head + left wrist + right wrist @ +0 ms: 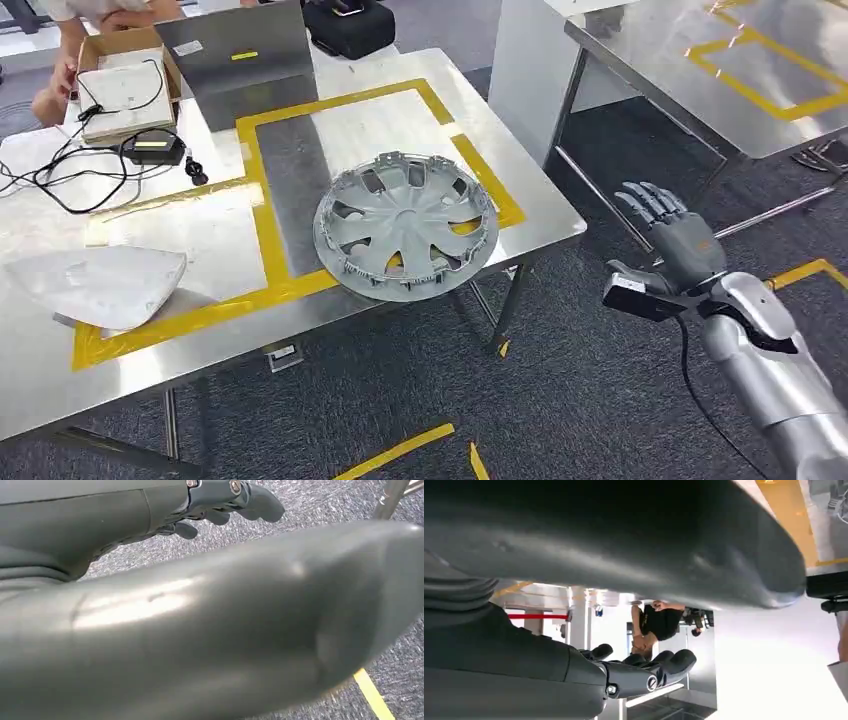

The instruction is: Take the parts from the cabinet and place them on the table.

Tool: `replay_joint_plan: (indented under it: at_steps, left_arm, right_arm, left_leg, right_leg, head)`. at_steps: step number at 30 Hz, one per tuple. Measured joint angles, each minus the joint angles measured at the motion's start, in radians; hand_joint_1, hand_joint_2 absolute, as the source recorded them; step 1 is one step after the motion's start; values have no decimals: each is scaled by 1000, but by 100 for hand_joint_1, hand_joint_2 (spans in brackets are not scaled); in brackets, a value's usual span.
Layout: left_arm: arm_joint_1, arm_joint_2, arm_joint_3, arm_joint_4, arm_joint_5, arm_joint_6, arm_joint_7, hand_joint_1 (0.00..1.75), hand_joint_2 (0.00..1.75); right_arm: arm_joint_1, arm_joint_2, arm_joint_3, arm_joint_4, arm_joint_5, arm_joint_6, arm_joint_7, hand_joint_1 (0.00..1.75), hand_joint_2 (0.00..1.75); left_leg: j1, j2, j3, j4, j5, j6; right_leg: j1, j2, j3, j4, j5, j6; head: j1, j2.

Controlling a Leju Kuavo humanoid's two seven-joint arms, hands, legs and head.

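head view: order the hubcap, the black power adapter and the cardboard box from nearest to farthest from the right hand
Measured from the right hand, raised beside the table:
1. Hubcap, on the table's near right corner.
2. Black power adapter, far left part of the table.
3. Cardboard box, behind the adapter at the far left edge.

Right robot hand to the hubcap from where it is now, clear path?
Probably yes. The right robot hand is empty, fingers spread, raised off the table's right edge. The hubcap lies flat near that edge with nothing between them. It overhangs the front edge slightly, so the rim looks approachable.
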Motion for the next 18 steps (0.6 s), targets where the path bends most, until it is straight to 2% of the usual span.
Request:
replay_joint_plan:
  at_steps: [9,13,15,18]
  left_arm:
    - [-2,1,1,0,3,16,0,0,0]
    - [-2,2,8,0,9,19,6,0,0]
    - [-3,2,10,0,9,22,7,0,0]
    - [-3,2,10,0,9,22,7,0,0]
  right_arm:
    - [-4,31,-14,0,26,4,-4,0,0]
    - [-10,56,-15,0,39,2,-6,0,0]
    - [-17,66,-15,0,42,-2,-14,0,0]
    - [-19,67,-15,0,42,-2,-14,0,0]
  left_leg:
    - [-6,0,0,2,-3,6]
    - [-12,0,-1,4,-7,14]
    - [-12,-3,3,-3,1,22]
    - [-10,-2,4,-7,4,24]
  right_leg:
    - [-9,-1,1,0,0,4]
    - [-14,-3,3,-1,-1,12]
    - [-12,-5,6,-5,4,20]
    - [-10,-6,8,-5,4,21]
  head:
    - [0,0]
    - [0,0]
    - [0,0]
    - [0,0]
